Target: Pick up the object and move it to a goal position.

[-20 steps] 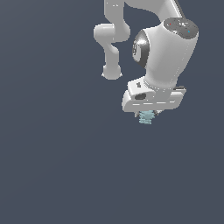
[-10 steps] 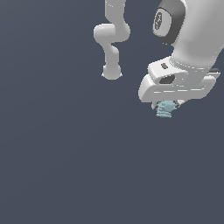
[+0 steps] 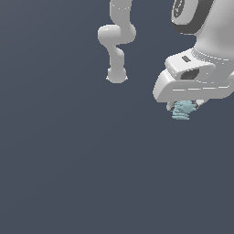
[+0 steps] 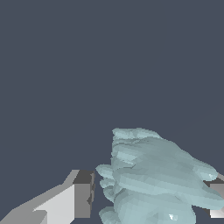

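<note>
Carrying step, by the look of it: jaws closed on the little blue object (image 3: 184, 110) (image 4: 151, 179), tucked under the white gripper (image 3: 185, 106) at the right middle of the frame, and next needing a steady move to the goal.

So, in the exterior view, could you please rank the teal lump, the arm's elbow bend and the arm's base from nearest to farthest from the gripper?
1. Teal lump: held in the gripper, poking out below it.
2. Elbow bend: up towards the view's left.
3. Arm base: left of the gripper; too close to the elbow to call confidently.
</note>
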Robot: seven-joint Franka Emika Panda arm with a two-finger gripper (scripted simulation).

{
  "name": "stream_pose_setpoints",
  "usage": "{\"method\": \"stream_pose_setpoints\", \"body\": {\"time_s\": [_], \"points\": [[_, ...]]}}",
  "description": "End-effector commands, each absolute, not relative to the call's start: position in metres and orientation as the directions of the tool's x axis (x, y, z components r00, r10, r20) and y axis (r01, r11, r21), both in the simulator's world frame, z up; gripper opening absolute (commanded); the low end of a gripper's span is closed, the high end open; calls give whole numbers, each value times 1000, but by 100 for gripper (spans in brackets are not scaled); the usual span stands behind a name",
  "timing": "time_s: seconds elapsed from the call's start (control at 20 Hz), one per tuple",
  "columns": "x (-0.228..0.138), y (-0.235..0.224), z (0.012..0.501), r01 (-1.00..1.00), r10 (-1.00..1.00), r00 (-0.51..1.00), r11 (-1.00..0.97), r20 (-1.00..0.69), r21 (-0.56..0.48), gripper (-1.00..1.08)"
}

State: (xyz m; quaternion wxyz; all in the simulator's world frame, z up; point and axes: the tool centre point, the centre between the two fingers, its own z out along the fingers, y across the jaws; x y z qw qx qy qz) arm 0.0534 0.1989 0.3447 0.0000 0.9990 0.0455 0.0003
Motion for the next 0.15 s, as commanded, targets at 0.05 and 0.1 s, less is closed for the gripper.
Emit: {"method": "stream_pose_setpoints", "body": {"time_s": [0.05,0.1], "points": [[55,201,347,90,90,996,-996,0,0,-100],[55,201,348,90,90,996,-996,0,0,-100]]}}
